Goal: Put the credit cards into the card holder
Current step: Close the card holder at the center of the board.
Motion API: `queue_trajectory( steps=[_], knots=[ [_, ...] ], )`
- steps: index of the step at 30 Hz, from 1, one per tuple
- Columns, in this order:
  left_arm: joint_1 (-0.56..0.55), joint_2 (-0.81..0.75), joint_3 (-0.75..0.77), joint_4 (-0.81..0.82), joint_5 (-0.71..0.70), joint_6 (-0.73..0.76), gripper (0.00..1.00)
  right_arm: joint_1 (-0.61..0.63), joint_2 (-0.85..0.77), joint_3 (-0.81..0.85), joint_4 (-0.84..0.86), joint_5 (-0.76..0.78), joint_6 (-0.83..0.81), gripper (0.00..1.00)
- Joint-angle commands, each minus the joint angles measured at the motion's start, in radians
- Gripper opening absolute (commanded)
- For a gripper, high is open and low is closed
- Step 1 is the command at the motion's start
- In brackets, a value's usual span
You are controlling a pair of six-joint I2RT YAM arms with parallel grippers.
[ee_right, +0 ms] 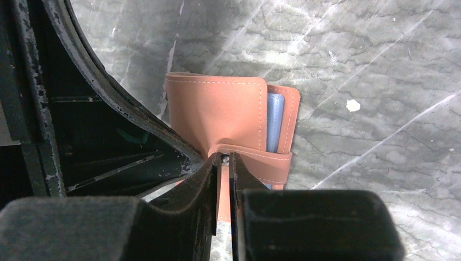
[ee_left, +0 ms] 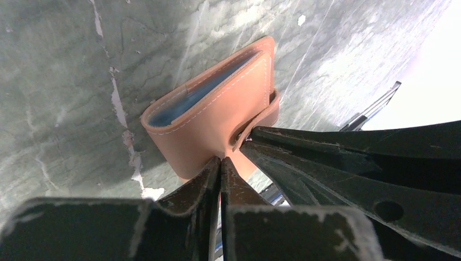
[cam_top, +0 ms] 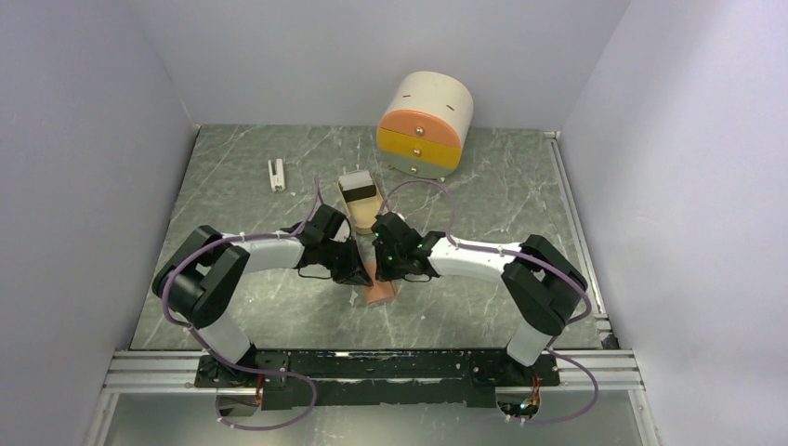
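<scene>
Salmon-pink leather-like card holder (ee_right: 217,114), folded shut, sits on the near side of the beige tray (cam_top: 358,195), over the grey marbled worktop (cam_top: 483,186). Cannot tell whether it rests there or hangs lifted. A bluish credit card (ee_right: 274,122) shows edge-on inside the fold. Right claw (ee_right: 221,160) is clamped on the holder's strap (ee_right: 255,160), salmon material visible between its fingers. Left claw (ee_left: 220,161) is pinched shut against the holder's face, fingers all but touching. Both claws meet on the tray's near side. White block (cam_top: 276,174) stands upright, left of the tray. Round drawer cabinet (cam_top: 426,121) stands beyond the tray, to its right.
</scene>
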Motion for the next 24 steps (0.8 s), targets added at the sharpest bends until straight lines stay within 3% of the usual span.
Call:
queue_trajectory(
  steps=[1,14,19,24],
  knots=[
    [-0.017,-0.010,-0.043,-0.023,-0.023,-0.003,0.10,0.035,0.103,-0.028,-0.173,0.098,-0.037,0.14],
    [-0.017,-0.087,-0.062,-0.112,-0.095,-0.008,0.12,0.087,0.198,0.015,-0.201,0.113,-0.011,0.14],
    [-0.013,-0.203,-0.054,-0.173,-0.153,-0.024,0.13,0.085,0.114,0.041,-0.211,0.137,-0.002,0.15],
    [-0.012,-0.375,-0.019,-0.275,-0.311,-0.036,0.17,0.078,-0.041,0.103,-0.226,0.161,-0.009,0.21]
  ],
)
